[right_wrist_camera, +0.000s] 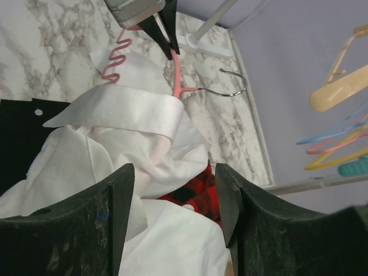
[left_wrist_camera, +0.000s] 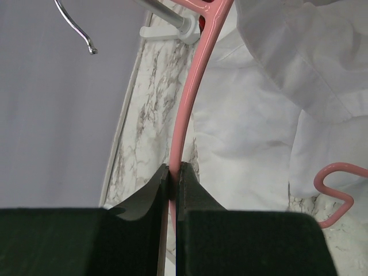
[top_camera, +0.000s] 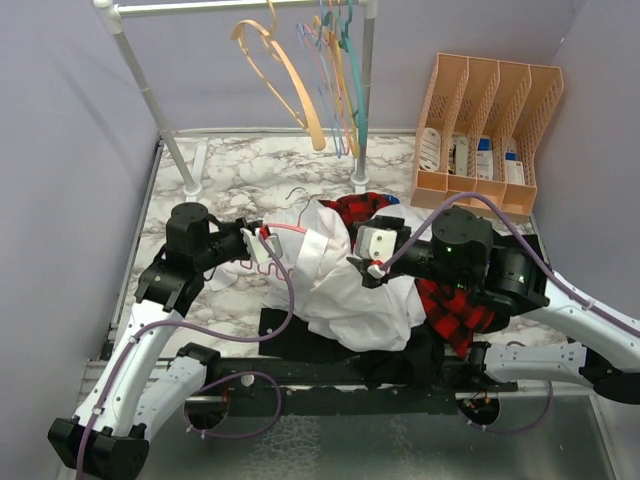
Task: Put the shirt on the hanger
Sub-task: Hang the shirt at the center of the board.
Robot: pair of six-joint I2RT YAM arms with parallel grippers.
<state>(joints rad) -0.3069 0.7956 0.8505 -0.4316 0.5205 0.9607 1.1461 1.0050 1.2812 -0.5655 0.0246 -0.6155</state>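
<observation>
At the shirt's (top_camera: 340, 285) left edge, the left gripper (left_wrist_camera: 172, 172) pinches the hanger (left_wrist_camera: 184, 126) tight by one arm, and part of the hanger seems tucked under white fabric. The shirt lies heaped, partly over a plaid shirt (top_camera: 452, 305). Above it the right gripper (right_wrist_camera: 175, 175) gapes wide, empty. Threading looks under way. Next, the right gripper should seize the collar and draw it over the hanger.

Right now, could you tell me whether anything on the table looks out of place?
Yes: the white shirt lies crumpled in a heap, partly over a red-and-black plaid shirt. The pink hanger, pinched by the left gripper, runs only partly under a fold of it.
</observation>
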